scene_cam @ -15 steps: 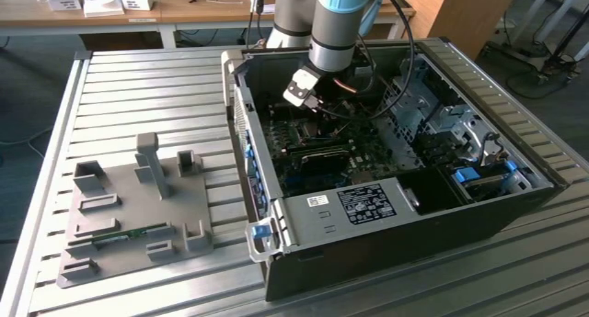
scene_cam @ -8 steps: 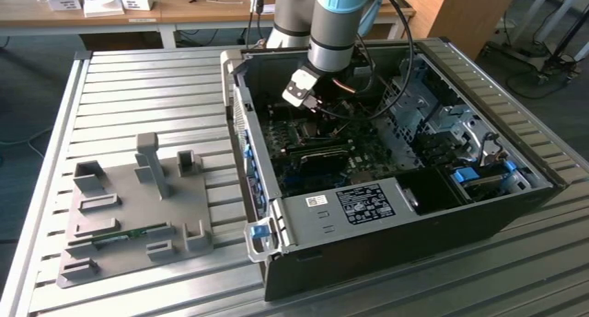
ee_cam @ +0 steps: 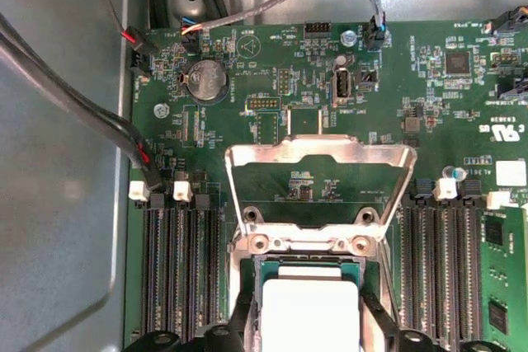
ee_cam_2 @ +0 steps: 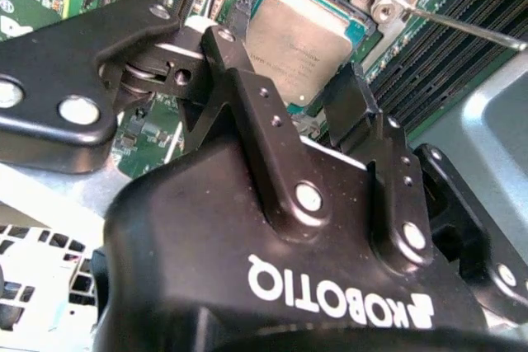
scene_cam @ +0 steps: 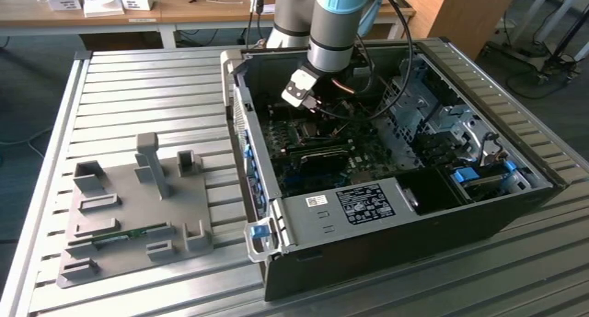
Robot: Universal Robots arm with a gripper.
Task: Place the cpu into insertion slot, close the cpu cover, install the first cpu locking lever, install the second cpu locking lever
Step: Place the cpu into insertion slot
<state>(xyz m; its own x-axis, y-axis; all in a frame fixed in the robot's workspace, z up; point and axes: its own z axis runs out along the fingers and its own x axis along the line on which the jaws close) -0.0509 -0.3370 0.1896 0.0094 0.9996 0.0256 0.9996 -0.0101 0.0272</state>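
Hovering inside the open computer case (scene_cam: 318, 224) on the worktop (scene_cam: 138, 89), the gripper (ee_cam: 307, 327) spreads its jaws either side of the cpu (ee_cam: 309, 302), seated in its socket; the cpu cover (ee_cam: 322, 152) stands flipped open.

Shiny metal cpu cover (ee_cam: 322, 151) — matt grey cpu (ee_cam_2: 297, 39).

Open computer case (scene_cam: 387, 251) is lying on a slatted metal table (scene_cam: 138, 89). Green motherboard (ee_cam: 429, 121) sits right under the gripper (ee_cam: 307, 319), with black memory slots (ee_cam: 177, 278) running along either side of it. A round coin battery (ee_cam: 205, 80) is a fair bit beyond it, and grey cables (ee_cam: 66, 90) trail off to one side. Well away from the gripper, toward the exterior view's left, there's a grey fixture plate (scene_cam: 129, 200) with upright holders.
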